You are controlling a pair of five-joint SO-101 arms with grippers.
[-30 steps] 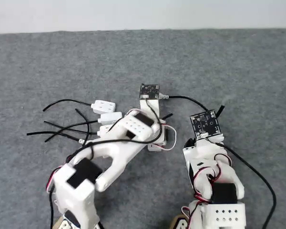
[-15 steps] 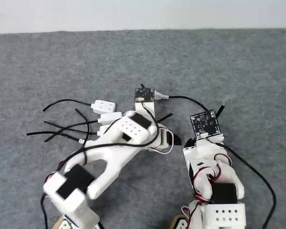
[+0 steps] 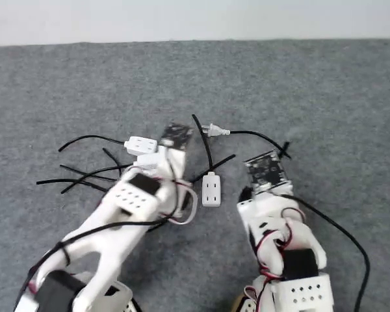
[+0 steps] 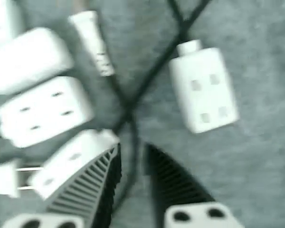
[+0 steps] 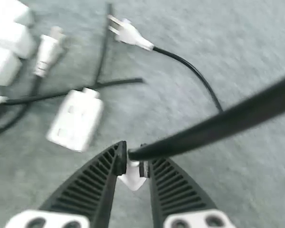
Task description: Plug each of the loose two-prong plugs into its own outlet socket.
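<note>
My right gripper (image 5: 133, 159) is shut on a white two-prong plug (image 5: 131, 178) whose black cord (image 5: 218, 123) runs off to the side. Ahead of it lies a white outlet socket (image 5: 76, 121), also seen on the grey mat (image 3: 211, 188). A loose plug (image 5: 128, 31) on a black cord lies farther off (image 3: 211, 130). My left gripper (image 4: 132, 152) hangs slightly open over a thin black cord (image 4: 133, 137), above a cluster of white sockets (image 4: 42, 111). One socket (image 4: 73, 159) beside its finger has a plug (image 4: 4, 178) facing it. Another plug (image 4: 90, 33) lies close by.
More white sockets (image 3: 142, 144) and several loose black cords (image 3: 84, 172) lie left of centre on the grey mat (image 3: 325, 91). The left arm (image 3: 136, 195) reaches over that cluster; the right arm (image 3: 273, 214) stands just right of the single socket.
The left arm swung left and drew back, uncovering the single socket in the middle. The right arm shifted slightly left with its plug.
</note>
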